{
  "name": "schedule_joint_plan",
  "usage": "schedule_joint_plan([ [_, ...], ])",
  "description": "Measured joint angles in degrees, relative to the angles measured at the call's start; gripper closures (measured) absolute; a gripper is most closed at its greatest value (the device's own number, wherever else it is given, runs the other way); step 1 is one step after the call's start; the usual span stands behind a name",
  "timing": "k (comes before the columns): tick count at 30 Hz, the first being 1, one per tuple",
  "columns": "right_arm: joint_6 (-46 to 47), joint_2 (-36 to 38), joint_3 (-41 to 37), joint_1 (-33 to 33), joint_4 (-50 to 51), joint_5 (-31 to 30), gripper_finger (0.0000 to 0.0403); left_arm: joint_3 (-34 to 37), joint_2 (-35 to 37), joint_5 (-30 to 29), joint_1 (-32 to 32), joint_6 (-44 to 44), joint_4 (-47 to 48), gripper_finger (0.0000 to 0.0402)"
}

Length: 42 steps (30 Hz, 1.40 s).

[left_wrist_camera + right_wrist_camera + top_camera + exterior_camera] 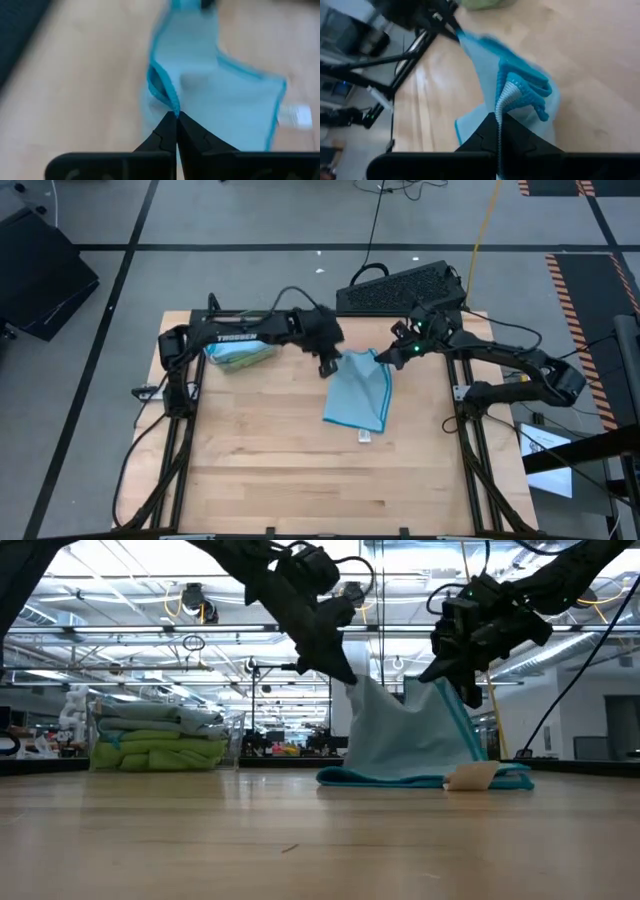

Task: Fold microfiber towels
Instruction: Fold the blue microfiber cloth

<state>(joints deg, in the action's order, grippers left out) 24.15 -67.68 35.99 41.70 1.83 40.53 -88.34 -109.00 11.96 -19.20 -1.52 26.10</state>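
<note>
A light blue microfiber towel (360, 395) with a small white tag (365, 436) hangs between my two grippers, its near part lying on the table (300, 470). My left gripper (331, 366) is shut on its far left corner, my right gripper (393, 360) on its far right corner. Both are raised above the table in the low view, left gripper (345, 675) and right gripper (470, 695). Several folded green and blue towels (160, 735) lie stacked in a clear bin (240, 353) at the far left. My left gripper pinches the towel's far left corner edge (172, 107) between its two fingertips, slanting down from the table's left. The corner is lifted; the cloth hangs below it. My right gripper pinches the far right corner (512, 97), where the hem is bunched in folds, slanting down from the right. The cloth hangs down, and its near part (420, 778) rests on the table.
A black case (400, 285) lies past the table's far edge. The arm bases stand at the left (175, 370) and right (480, 395) table edges. Bare wood lies in front of the towel toward the near edge.
</note>
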Motion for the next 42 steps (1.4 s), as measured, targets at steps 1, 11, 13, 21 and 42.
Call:
schedule_joint_plan([
  [1, -0.3, 0.3, 0.0, -0.7, 0.2, 0.0, 0.0403, 0.1, -0.1, 0.0, 0.8, -0.7, 1.8, 0.0398],
  [11, -0.6, 0.0, -4.5, -9.9, -0.7, -6.1, 0.0402, 0.8, -0.8, -6.1, 6.3, -1.2, 4.9, 0.0398],
  [13, 0.6, 0.4, -5.6, -10.9, -1.5, -6.0, 0.0402, 0.8, -0.8, -6.2, 6.7, -1.1, 5.5, 0.0395],
  [21, 0.1, 0.8, -10.2, -16.3, -2.2, -6.1, 0.04, 6.2, -1.2, -6.0, 9.1, 0.9, 2.4, 0.0395],
  [42, 8.2, 0.8, -20.3, -24.6, -18.5, -7.5, 0.0399, 12.1, -1.3, -7.1, 14.1, 4.2, -3.7, 0.0388],
])
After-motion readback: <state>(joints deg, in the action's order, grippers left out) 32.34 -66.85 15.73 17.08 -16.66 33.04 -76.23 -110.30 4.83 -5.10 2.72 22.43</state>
